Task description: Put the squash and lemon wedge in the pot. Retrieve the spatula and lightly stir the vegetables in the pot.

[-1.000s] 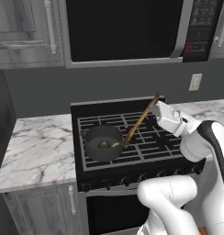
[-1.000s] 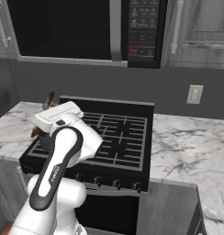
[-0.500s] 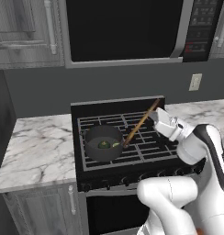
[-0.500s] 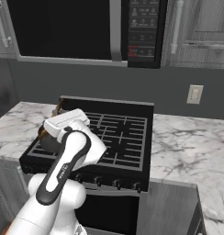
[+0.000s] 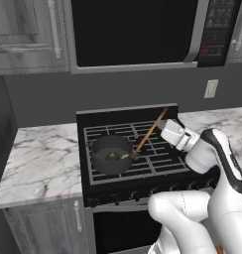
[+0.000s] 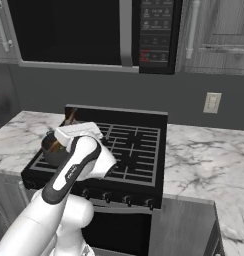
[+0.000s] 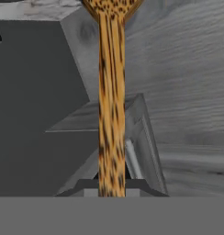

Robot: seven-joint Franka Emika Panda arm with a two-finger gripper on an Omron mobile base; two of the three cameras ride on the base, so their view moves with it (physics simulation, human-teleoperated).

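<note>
My pincer [image 5: 165, 128] holds the spatula [image 5: 149, 133] tight by its handle. The spatula slants down to the left, and its low end touches the pot [image 5: 112, 155] at the stove's [image 5: 143, 168] front left corner. The squash [image 5: 112, 157] and the lemon wedge [image 5: 125, 156] lie inside.

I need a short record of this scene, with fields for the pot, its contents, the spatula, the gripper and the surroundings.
pot: dark grey, standing on the front left of the stove grate
contents: squash and lemon wedge inside the pot
spatula: wooden, tilted, lower end at the pot's right rim, upper end leaning up and to the right
gripper: shut on the spatula's handle, above the grate
surroundings: microwave above the stove, marble counter on both sides
</note>
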